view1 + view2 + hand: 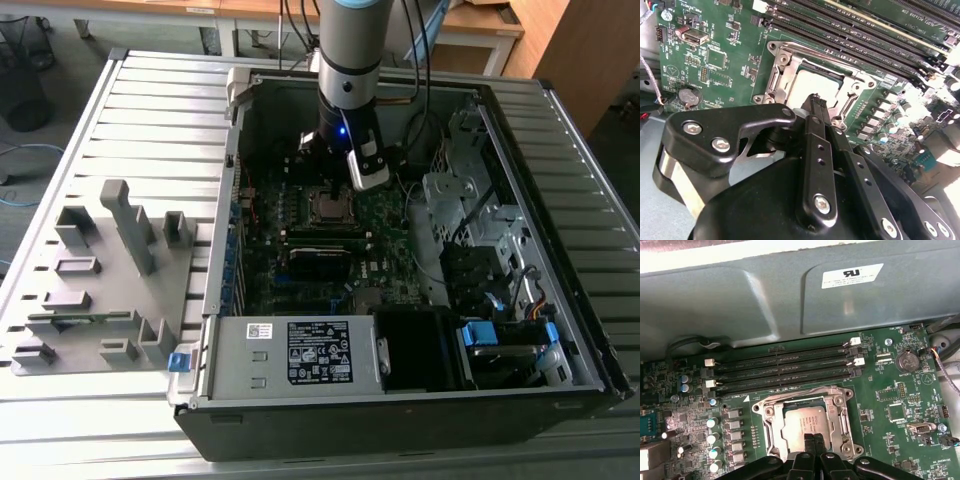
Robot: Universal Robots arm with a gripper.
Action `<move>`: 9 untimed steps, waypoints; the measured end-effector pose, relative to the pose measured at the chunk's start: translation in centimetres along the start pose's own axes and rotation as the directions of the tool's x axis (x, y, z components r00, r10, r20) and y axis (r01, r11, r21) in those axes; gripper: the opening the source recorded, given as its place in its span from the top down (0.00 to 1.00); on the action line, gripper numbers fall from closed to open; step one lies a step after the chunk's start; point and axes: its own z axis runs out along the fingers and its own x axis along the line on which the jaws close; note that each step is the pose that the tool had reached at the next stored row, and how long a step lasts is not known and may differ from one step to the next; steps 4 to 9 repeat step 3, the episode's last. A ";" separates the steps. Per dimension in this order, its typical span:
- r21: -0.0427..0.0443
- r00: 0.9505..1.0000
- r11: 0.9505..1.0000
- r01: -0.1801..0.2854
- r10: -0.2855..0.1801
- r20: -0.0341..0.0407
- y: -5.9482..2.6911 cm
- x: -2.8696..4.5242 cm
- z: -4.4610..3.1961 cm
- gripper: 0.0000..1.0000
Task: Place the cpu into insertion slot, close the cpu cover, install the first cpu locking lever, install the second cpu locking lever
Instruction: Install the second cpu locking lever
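The cpu (802,421) lies flat in the socket on the green motherboard (890,390), its dull silver top facing up. The cpu cover (769,416), a silvery frame, lies down around it. My gripper (813,441) hangs just above the edge of the cpu, black fingers pressed together with nothing visible between them. In the second wrist view the fingertips (815,100) stand over the socket's edge beside the cpu (812,80) and the cover (782,75). In the exterior view the gripper (330,178) hovers over the socket (328,207) inside the open computer case.
Black memory slots (782,370) run alongside the socket, next to the grey case wall (790,300). A row of capacitors (714,437) stands on the other side. Drive cages and cables (470,230) fill the exterior view's right. A grey parts fixture (100,270) sits outside the case.
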 end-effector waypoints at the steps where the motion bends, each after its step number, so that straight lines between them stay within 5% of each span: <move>1: 0.000 1.000 1.000 0.000 0.000 0.000 0.00 -0.02 0.00 0.90; 9: 0.000 1.000 1.000 0.000 0.000 0.000 0.00 -0.02 0.00 0.90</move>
